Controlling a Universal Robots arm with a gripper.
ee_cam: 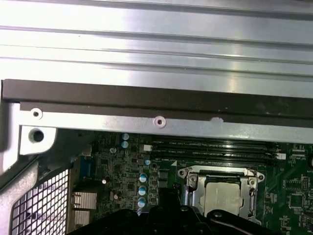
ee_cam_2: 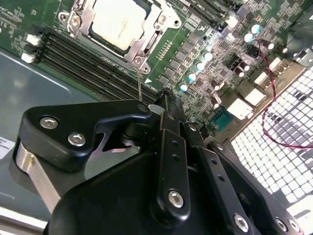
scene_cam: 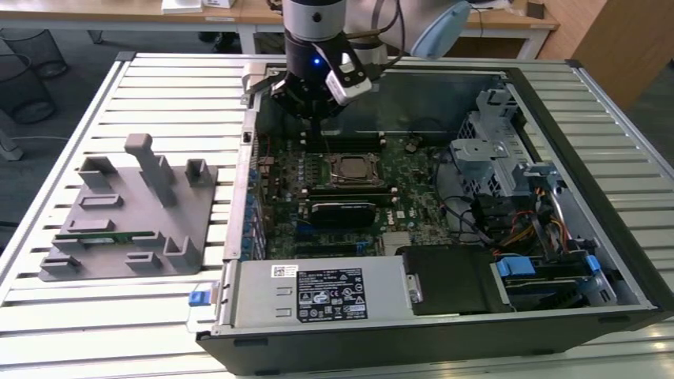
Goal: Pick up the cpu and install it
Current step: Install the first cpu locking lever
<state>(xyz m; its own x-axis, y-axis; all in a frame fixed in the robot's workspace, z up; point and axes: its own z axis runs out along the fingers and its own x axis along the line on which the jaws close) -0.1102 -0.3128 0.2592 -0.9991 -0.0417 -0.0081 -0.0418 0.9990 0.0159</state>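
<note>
Black, matte gripper [scene_cam: 314, 110] hovered above the open computer case [scene_cam: 589, 95], holding nothing visible; its fingers were shut. Pale, flat, square cpu [scene_cam: 351, 167] sat in the metal-framed socket on the green motherboard [scene_cam: 411, 170], just beyond the gripper.

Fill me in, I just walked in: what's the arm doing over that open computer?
The robot arm's black claw hangs inside the open black computer case, above the green motherboard. The square, silver-topped cpu already sits in its metal-framed socket, and the claw is beside it. The grey plastic fixture tray lies on the slatted table.
</note>
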